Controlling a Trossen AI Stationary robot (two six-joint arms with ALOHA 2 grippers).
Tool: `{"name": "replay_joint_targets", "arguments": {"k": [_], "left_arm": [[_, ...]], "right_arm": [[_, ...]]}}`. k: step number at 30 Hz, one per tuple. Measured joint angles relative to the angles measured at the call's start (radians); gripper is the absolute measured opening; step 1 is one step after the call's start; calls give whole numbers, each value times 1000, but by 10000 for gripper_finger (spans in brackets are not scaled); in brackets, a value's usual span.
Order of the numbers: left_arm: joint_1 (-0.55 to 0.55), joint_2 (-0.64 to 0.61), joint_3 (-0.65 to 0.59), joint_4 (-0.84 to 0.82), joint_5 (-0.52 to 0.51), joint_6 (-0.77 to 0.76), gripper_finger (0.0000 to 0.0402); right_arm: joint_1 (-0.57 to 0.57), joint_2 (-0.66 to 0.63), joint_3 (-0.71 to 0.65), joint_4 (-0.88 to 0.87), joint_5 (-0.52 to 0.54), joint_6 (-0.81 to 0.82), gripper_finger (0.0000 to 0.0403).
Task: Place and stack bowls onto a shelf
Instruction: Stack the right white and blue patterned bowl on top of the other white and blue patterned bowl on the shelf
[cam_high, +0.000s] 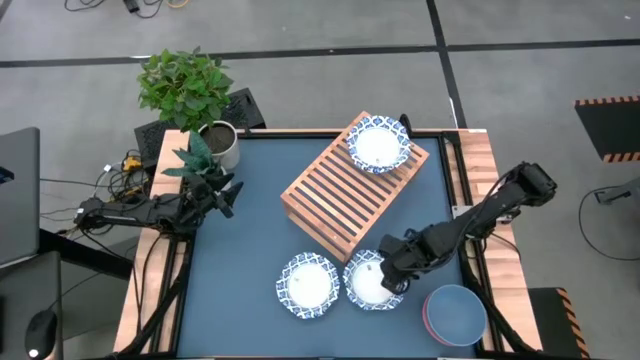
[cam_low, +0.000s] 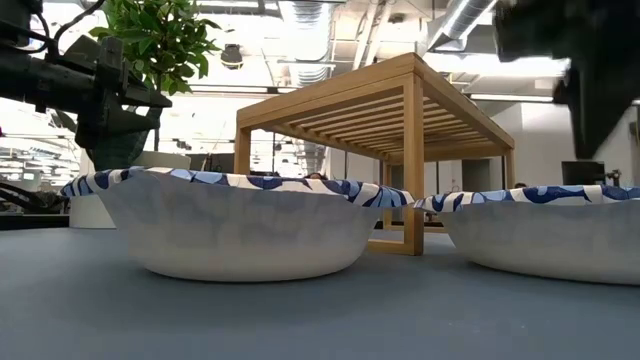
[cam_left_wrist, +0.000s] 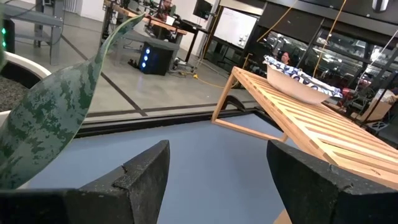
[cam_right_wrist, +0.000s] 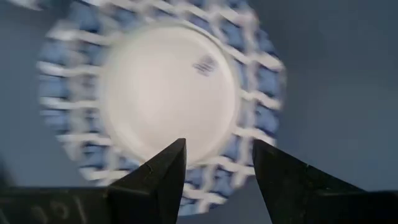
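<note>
From above you see the shelf lying diagonally on the blue bench, with one patterned bowl on its far end. Two more patterned bowls sit side by side on the bench at the near edge: the left one and the right one. Your right hand hovers over the right one's rim. A plain blue bowl rests at the corner. Your left hand waits beside the potted plants.

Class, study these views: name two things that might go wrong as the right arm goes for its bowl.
1. The right gripper, open above the patterned bowl, may close unevenly on the rim and tip it.
2. The neighbouring bowl sits close beside it; a nudge might shove it.
</note>
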Motion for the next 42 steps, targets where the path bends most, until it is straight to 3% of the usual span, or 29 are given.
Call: {"name": "replay_joint_targets", "arguments": {"k": [7,18,25,42], "left_arm": [[0,0,0,0,0,0,253],[0,0,0,0,0,0,253],[0,0,0,0,0,0,253],[0,0,0,0,0,0,253]], "right_arm": [[91,4,59,223,-3,-201,209],[157,161,59,350,-47,-305,207],[163,244,58,335,-68,-298,207],[171,286,60,356,-50,-321,180]]}}
